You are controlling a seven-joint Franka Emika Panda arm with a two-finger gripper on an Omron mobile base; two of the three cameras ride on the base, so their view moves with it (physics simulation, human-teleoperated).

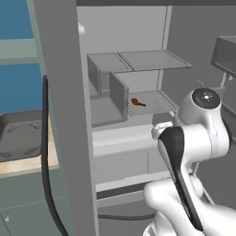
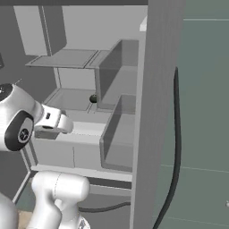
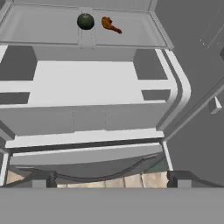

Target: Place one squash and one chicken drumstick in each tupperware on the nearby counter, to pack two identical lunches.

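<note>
On a fridge shelf (image 3: 43, 30) ahead and above my hand lie a round dark-green squash (image 3: 85, 21) and, just right of it, a reddish-orange chicken drumstick (image 3: 110, 25). The drumstick (image 1: 137, 102) also shows on that shelf in the left base view, and the squash (image 2: 93, 99) in the right base view. My gripper (image 3: 110, 178) is open wide with nothing between its fingertips (image 3: 41, 178), well short of the shelf. A dark grey tupperware (image 1: 20, 136) sits on the beige counter (image 1: 27, 168) left of the fridge.
The fridge's open left door (image 1: 64, 115) stands between the shelves and the counter, with a black handle running along it. White drawers (image 3: 87, 83) jut out below the food shelf. An upper glass shelf (image 1: 152, 60) sits above. The other open door (image 3: 197, 65) is on the right.
</note>
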